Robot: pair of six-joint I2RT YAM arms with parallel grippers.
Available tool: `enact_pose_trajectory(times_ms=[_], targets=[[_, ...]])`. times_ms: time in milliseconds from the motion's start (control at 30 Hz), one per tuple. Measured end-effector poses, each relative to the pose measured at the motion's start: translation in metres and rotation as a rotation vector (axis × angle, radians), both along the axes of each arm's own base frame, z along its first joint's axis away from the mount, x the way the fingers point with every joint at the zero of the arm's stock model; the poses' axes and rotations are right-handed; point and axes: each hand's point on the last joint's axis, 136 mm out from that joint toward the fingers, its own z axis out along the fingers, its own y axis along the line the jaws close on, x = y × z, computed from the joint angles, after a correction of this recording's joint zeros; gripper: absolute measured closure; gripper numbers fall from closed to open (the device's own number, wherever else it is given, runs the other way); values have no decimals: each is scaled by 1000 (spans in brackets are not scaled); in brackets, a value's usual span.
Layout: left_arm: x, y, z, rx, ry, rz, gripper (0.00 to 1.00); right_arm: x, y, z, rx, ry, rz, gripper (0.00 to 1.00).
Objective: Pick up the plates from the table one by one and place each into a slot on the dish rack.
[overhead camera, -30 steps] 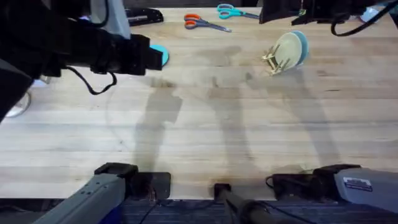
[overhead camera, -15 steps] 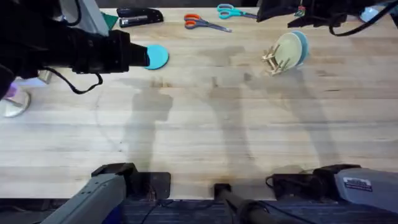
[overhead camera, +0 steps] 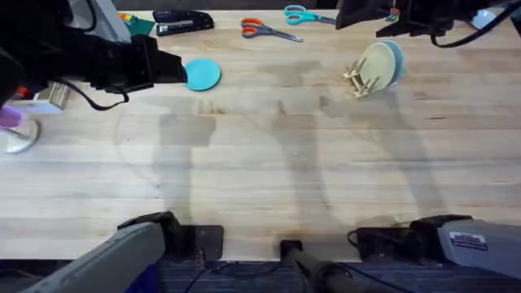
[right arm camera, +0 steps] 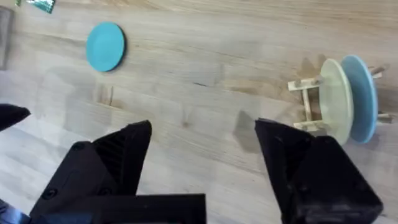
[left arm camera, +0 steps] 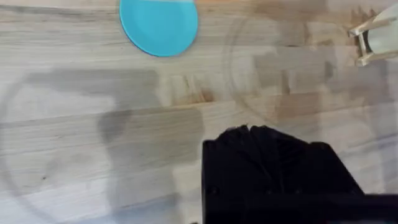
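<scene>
The teal plate (overhead camera: 202, 74) lies flat on the table (overhead camera: 269, 163) at the back left; it also shows as the teal plate (left arm camera: 158, 25) and the teal plate (right arm camera: 105, 46). My left gripper (overhead camera: 175, 70) hovers just left of it, shut and holding nothing; in the left wrist view the left gripper (left arm camera: 252, 134) is one black mass. At the back right the dish rack (overhead camera: 356, 80) holds a pale yellow plate (right arm camera: 331, 99) on edge, with a sky-blue plate (right arm camera: 362, 96) behind it. My right gripper (right arm camera: 202, 149) hangs open and high near the rack.
Orange scissors (overhead camera: 260, 30), teal scissors (overhead camera: 301, 14) and a black stapler (overhead camera: 183, 22) lie along the far edge. A metal object (overhead camera: 20, 134) and a purple thing (overhead camera: 8, 116) sit at the left edge. Arm bases line the near edge.
My left arm has drawn back to the left and the far side, uncovering the whole teal plate. The right arm, the rack and its plates have not moved.
</scene>
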Motion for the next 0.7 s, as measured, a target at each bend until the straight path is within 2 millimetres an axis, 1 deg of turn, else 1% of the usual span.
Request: enact_pose_trajectory(times_ms=[133,333,367,600,667,700], targets=[[11,6,-7,-53,9,8,961,0,0,0,0,2,0,7],[29,6,-19,-132,16,-5,961,-7,-1,-5,-5,38,0,7],[39,10,-23,-154,-3,-7,961,-9,-1,-7,-7,48,0,6],[45,20,-40,-191,42,22,961,-9,-1,-7,-6,48,0,7],[49,21,-48,-213,58,23,961,-9,-1,-7,-7,48,0,7],[50,20,-48,-217,55,20,961,-9,-1,-7,-6,48,0,6]])
